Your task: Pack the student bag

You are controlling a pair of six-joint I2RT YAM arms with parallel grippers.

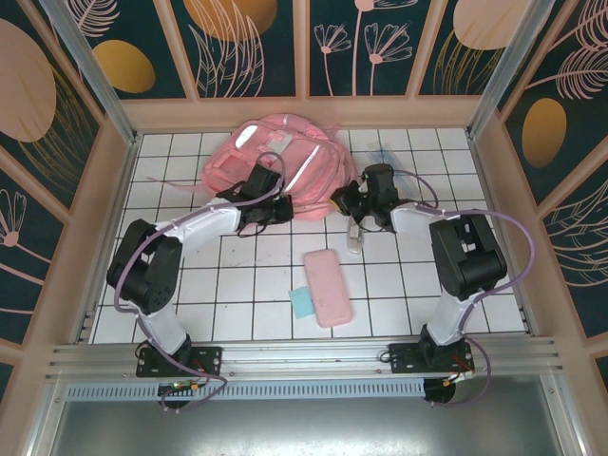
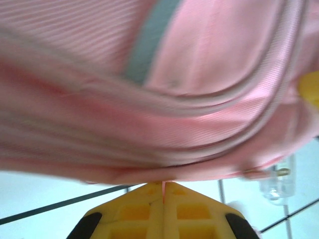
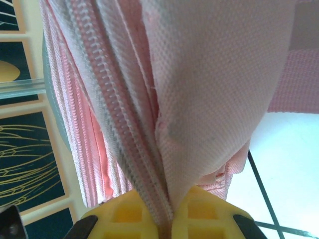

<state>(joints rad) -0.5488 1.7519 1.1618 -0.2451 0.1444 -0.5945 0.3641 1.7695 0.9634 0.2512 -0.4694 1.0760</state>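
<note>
The student bag (image 1: 275,161), a large soft pink backpack with whitish stripes, lies on the white tiled table at the back centre. My left gripper (image 1: 271,211) is at its near edge, and the left wrist view shows its yellow jaws (image 2: 163,185) pressed together on a thin fold of the bag's pink fabric (image 2: 164,99). At the bag's right side, my right gripper (image 1: 344,201) is shut on the bag's fabric beside its zipper (image 3: 124,109). The cloth runs down between its yellow fingers (image 3: 172,206).
A flat pink pencil case (image 1: 328,287) lies in the middle of the table with a small blue item (image 1: 302,302) at its left edge. A small clear object (image 1: 355,237) sits below the right gripper. Wooden walls (image 1: 123,190) enclose the table.
</note>
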